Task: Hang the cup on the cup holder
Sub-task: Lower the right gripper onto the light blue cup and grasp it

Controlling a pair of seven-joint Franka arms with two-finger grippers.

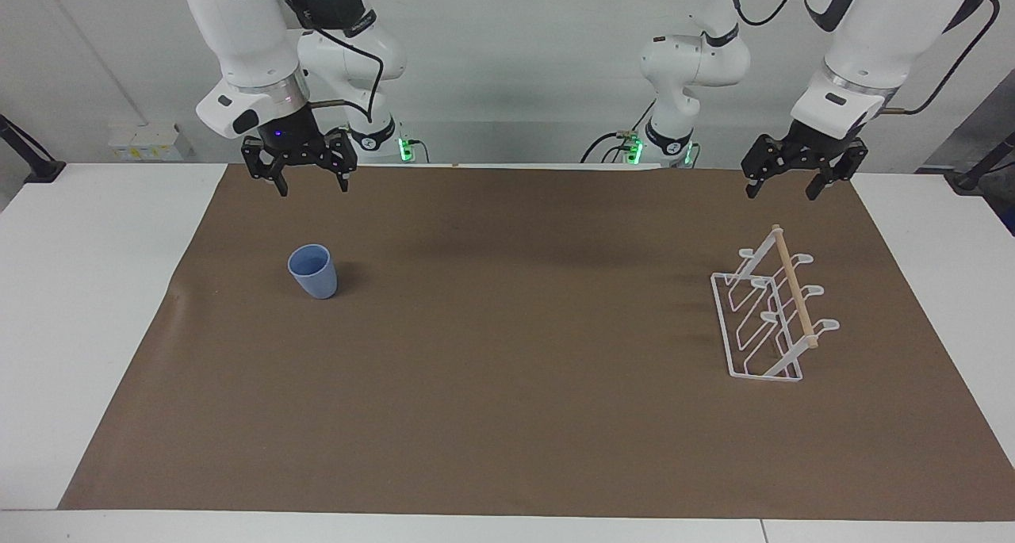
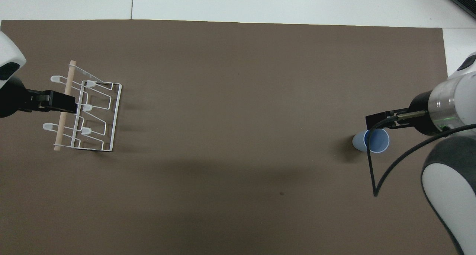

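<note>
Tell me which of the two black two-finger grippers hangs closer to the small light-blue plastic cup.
The right gripper: it hangs open at the light-blue cup's end of the table. The left gripper, also open, hangs by the white wire rack.

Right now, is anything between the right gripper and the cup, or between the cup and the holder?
Nothing visible. The right gripper, open, hangs above the mat with only air down to the cup. Bare mat lies between the cup and the cup holder.

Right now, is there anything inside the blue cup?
The cup stands upright on the brown mat, mouth up. From overhead its inside looks plain blue and empty. A black cable crosses part of the rim, so a thin strip of the inside is covered.
</note>
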